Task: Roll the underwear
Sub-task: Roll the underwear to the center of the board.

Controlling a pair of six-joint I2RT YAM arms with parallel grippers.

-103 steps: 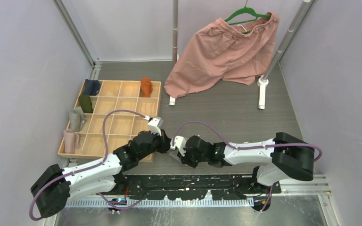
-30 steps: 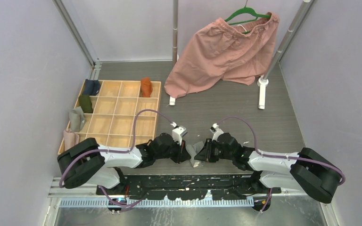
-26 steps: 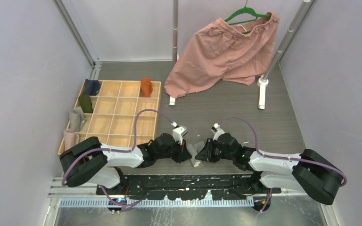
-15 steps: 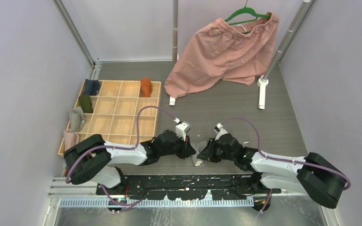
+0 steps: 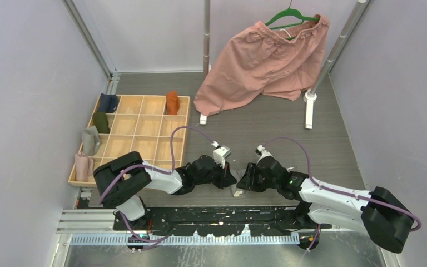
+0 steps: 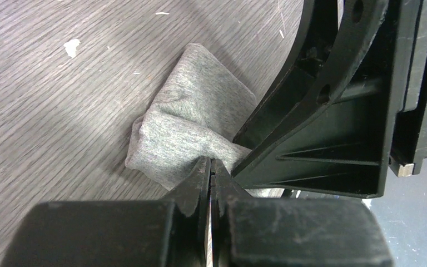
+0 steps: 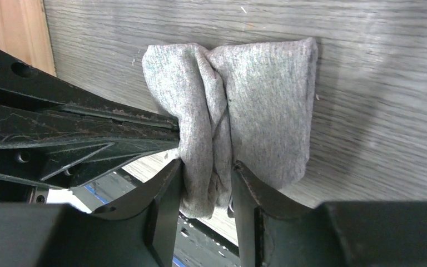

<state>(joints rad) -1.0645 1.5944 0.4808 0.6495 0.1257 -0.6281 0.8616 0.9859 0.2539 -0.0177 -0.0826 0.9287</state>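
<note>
While the left gripper (image 6: 211, 165) is pressing its jaws fully together right at the near edge of the small grey cloth underwear (image 6: 197, 119), the right gripper (image 7: 205, 186) is opening around a bunched fold of the same garment between its two fingers (image 7: 167, 194). Whether both inner faces are still touching the fabric I cannot tell. Nor is it showing whether the left tips are catching a sliver of cloth.

The grey cloth underwear is lying on the dark wood-grain tabletop (image 5: 267, 133), between the two grippers and close to the table's near edge. It is sitting as a thick, roughly square pad, doubled over, with one side gathered into a loose ridge. By that shape the roll is looking begun but not tight or complete.

The rust-orange cloth underwear (image 5: 172, 103) is standing bunched in the far right compartment of the light wooden divided tray (image 5: 139, 147), so that piece is appearing already dealt with. By my reading roughly half the job is standing done. Tightening the grey roll is remaining, and probably stowing it in the tray as well.
</note>
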